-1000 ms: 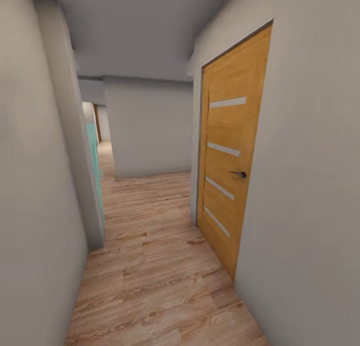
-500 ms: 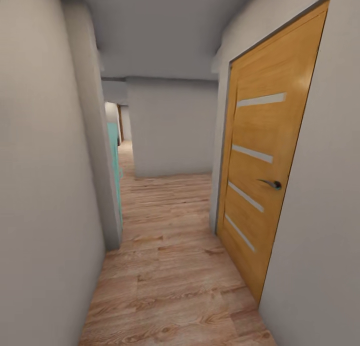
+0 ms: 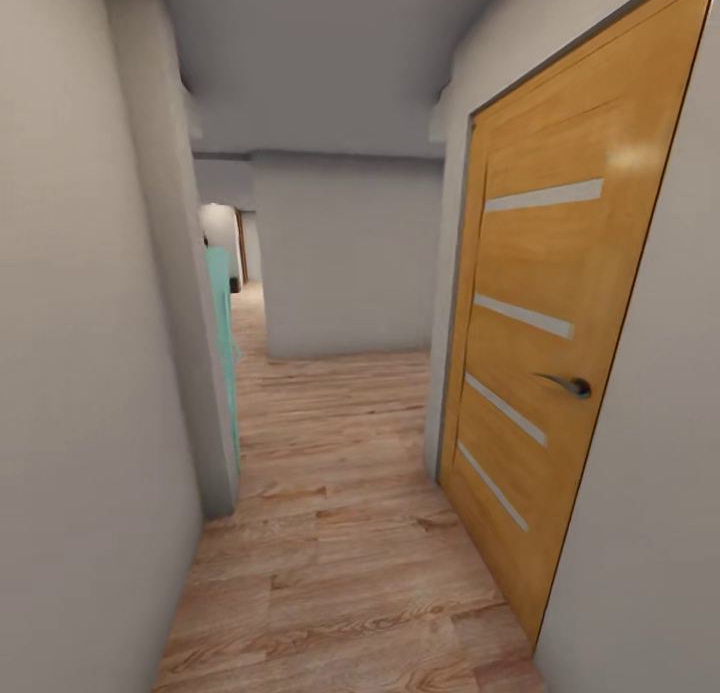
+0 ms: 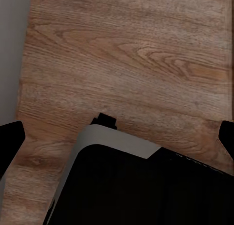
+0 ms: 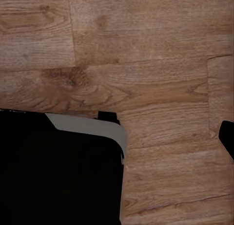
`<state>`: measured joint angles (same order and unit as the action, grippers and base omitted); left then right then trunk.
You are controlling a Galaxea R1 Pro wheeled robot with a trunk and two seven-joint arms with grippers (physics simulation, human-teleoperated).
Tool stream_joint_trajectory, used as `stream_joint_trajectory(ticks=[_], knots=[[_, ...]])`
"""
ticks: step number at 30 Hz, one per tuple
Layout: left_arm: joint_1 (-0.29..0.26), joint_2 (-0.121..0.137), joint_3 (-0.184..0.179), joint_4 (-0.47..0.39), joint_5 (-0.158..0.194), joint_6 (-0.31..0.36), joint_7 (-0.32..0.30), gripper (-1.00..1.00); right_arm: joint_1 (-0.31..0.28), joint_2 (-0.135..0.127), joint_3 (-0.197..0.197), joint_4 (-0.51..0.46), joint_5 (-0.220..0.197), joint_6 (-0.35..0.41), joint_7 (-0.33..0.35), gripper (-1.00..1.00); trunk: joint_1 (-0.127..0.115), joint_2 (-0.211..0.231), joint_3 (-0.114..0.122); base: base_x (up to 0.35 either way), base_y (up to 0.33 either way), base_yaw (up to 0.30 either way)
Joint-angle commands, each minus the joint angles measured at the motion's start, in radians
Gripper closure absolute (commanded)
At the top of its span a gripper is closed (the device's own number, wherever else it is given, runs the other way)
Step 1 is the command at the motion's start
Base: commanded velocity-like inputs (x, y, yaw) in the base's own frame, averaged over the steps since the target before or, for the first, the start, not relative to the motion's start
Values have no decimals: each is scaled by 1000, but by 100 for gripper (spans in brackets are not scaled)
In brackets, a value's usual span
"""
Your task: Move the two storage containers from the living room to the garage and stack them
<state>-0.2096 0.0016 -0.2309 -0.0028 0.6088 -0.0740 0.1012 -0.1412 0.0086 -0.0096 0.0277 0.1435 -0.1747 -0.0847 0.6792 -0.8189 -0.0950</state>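
Note:
The two storage containers are out of view, as are the living room and the garage. I am in a narrow hallway with grey walls and light wood planks (image 3: 340, 573) underfoot. My left gripper (image 4: 117, 137) points down at the planks, its two dark fingertips (image 4: 9, 142) far apart at the picture's edges, open and holding nothing. My right gripper (image 5: 117, 137) also faces the planks. One of its dark fingertips (image 5: 227, 137) shows at the edge, the other is lost against my black base (image 5: 58, 171); nothing is between them.
An orange wooden door (image 3: 560, 353) with a metal handle (image 3: 572, 383) stands shut close on the right. A grey wall (image 3: 90, 373) runs along the left, ending at a corner with a teal panel (image 3: 224, 343). A grey wall (image 3: 345, 253) closes the corridor ahead; a passage continues far left.
The whole head view has shifted: I have rolled forward along the hallway, so the orange door looms larger and nearer on the right. The ceiling lamp has left the view.

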Motion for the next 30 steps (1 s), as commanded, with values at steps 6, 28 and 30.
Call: stream_joint_trajectory(ticks=[6,28,30], knots=[[-1,0,-8,0,6,-1,3,-100,-1,-2,-3,3,8,-5,-7,-100,1,-1,-2,322,0,0],[-1,0,-8,0,8,6,3,-100,-1,-5,-6,3,1,-9,-3,-100,1,-1,-10,322,0,38],[-1,0,-8,0,8,6,3,-100,-1,-5,-6,3,0,-9,-3,-100,1,-1,-12,322,0,172]])
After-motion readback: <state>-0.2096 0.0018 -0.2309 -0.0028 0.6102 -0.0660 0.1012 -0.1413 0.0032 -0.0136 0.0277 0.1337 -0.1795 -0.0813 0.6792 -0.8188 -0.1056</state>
